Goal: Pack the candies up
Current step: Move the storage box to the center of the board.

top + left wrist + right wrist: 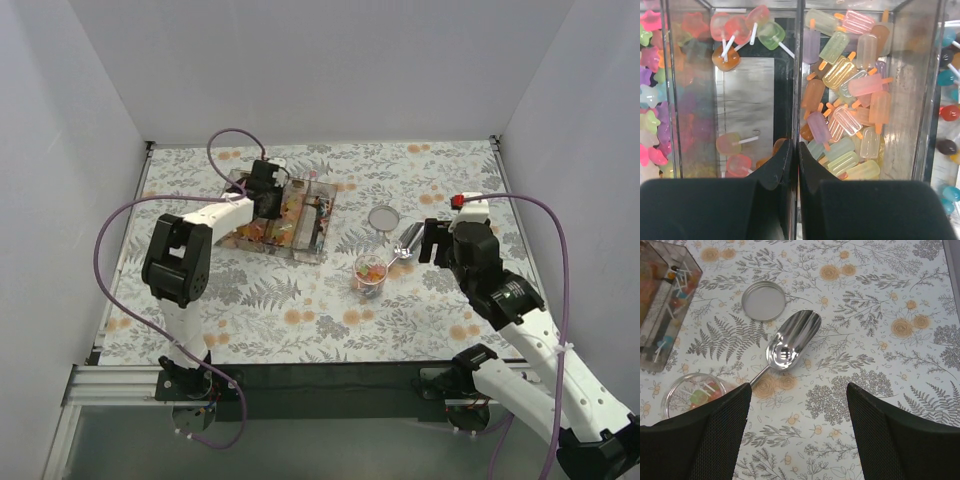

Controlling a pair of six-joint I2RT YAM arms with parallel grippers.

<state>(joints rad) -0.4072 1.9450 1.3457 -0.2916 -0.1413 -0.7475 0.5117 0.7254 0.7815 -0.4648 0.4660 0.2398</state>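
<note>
The candies (pixel 850 100) are small popsicle, lollipop and star sweets lying in a clear compartment box (pixel 318 232) at the back left of the table. My left gripper (pixel 796 150) reaches down into the box and is shut on its thin clear divider wall (pixel 799 75), between the lollipop and popsicle compartments. A small clear cup (pixel 370 272) holding a few candies (pixel 700 396) stands mid-table. A metal scoop (pixel 790 340) lies empty on the cloth beside it. My right gripper (pixel 798 386) hovers open just right of the scoop, with nothing between its fingers.
A round metal lid (pixel 763 300) lies flat beyond the scoop. The flowered tablecloth (pixel 300 320) covers the whole table. White walls close in the left, back and right sides. A black rail (pixel 330 385) runs along the near edge.
</note>
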